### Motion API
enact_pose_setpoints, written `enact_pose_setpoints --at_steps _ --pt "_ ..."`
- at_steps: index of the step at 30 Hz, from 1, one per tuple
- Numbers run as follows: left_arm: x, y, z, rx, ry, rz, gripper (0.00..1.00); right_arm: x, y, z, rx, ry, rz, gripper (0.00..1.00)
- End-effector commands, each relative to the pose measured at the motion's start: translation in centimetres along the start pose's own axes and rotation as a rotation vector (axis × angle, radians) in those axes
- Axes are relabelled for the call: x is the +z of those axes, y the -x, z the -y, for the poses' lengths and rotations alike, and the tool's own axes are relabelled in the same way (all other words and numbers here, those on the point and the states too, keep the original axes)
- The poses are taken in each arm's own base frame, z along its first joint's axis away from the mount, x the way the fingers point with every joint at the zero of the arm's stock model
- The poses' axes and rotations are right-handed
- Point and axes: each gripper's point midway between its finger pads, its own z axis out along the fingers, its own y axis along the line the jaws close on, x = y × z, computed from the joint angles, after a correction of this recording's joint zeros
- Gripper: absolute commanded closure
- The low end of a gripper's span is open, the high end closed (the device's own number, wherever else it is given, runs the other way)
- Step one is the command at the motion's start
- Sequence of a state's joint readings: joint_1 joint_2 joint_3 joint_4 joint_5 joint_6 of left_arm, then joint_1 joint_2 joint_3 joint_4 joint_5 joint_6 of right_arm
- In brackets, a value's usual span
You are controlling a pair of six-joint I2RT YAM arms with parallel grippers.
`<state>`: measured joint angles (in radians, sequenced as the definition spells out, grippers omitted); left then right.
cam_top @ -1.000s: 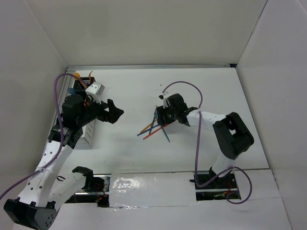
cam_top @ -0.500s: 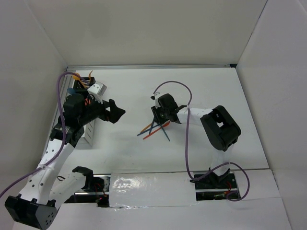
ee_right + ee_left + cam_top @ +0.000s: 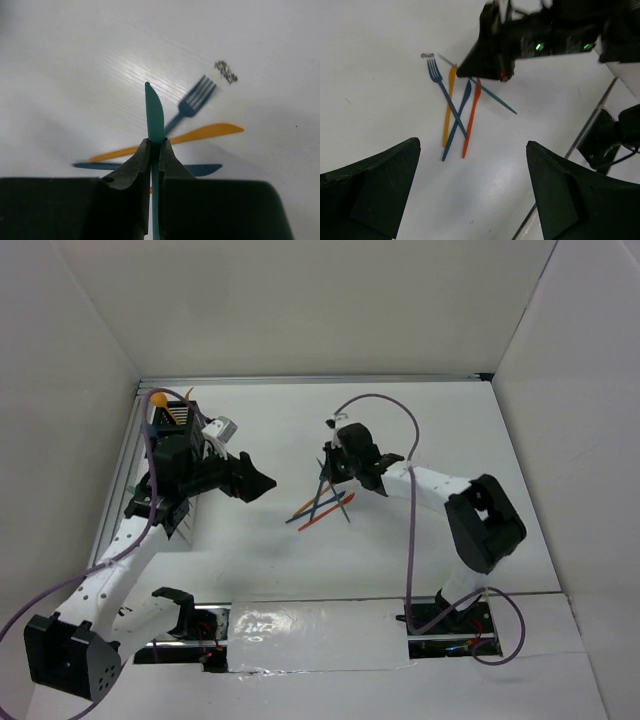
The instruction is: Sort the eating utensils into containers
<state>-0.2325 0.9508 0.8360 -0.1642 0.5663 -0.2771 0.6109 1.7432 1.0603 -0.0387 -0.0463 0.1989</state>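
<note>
My right gripper (image 3: 155,146) is shut on a teal knife (image 3: 155,112), whose serrated blade sticks out past the fingertips. Below it on the white table lie a dark blue fork (image 3: 192,105), an orange knife (image 3: 200,134) and a dark blue knife (image 3: 202,170). In the top view the right gripper (image 3: 335,468) stands over the far end of this pile of utensils (image 3: 320,510). The left wrist view adds a red-orange utensil (image 3: 471,117). My left gripper (image 3: 262,483) hangs open and empty left of the pile. The containers (image 3: 172,418) stand at the far left, partly hidden by the left arm.
An orange utensil (image 3: 158,398) sticks up out of the black bin. White walls close in the table on three sides. A small grey speck (image 3: 226,71) lies beyond the fork. The right arm's purple cable (image 3: 400,425) loops above the table.
The right gripper has closed on the teal knife and shifted slightly at the pile's far end. The left arm has swung away from the bins toward the pile, still open.
</note>
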Motion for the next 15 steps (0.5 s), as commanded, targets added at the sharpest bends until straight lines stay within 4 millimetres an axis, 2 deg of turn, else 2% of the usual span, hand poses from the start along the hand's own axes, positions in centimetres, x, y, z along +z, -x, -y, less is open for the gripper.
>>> enact_pose_setpoints --at_steps 1,2,3,5,6,7,8,10,11,13,14,15 --pt "1.4 0.3 2.1 -0.045 -0.173 0.026 0.0 -5.7 10.1 -3.7 0.218 0.109 0.313 1.0" --pt "2.1 -0.2 1.9 -0.053 -0.195 0.007 0.0 -6.4 11.1 -3.7 0.248 0.112 0.348 1.0" --pt "2.3 0.0 2.2 -0.063 -0.215 0.009 0.0 -7.8 12.6 -4.4 0.333 0.15 0.395 1.0" --pt "3.1 0.6 2.9 -0.05 -0.272 0.02 0.02 -9.5 14.4 -4.7 0.379 0.167 0.462 1.0" --pt "3.5 0.6 3.1 -0.074 -0.277 0.007 0.02 -9.6 14.8 -4.9 0.433 0.177 0.474 1.0" --pt "3.9 0.8 3.8 -0.065 -0.299 0.008 0.02 -10.9 15.8 -4.9 0.455 0.18 0.525 1.0" --pt "4.4 1.4 3.5 -0.065 -0.298 0.013 0.03 -10.8 15.7 -4.9 0.481 0.179 0.532 1.0" --pt "5.3 1.5 4.6 -0.069 -0.322 -0.003 0.03 -12.4 17.1 -5.7 0.535 0.22 0.591 1.0" --pt "5.8 1.8 4.7 -0.073 -0.32 -0.001 0.03 -12.3 17.0 -5.4 0.547 0.213 0.6 1.0" --pt "7.1 2.6 4.5 -0.074 -0.314 -0.004 0.04 -13.5 17.5 -7.3 0.562 0.265 0.635 1.0" --pt "7.9 2.7 4.8 -0.068 -0.299 -0.005 0.05 -13.8 17.6 -7.1 0.573 0.263 0.65 1.0" --pt "9.0 3.3 4.7 -0.072 -0.287 -0.011 0.07 -14.0 17.6 -8.1 0.569 0.286 0.649 1.0"
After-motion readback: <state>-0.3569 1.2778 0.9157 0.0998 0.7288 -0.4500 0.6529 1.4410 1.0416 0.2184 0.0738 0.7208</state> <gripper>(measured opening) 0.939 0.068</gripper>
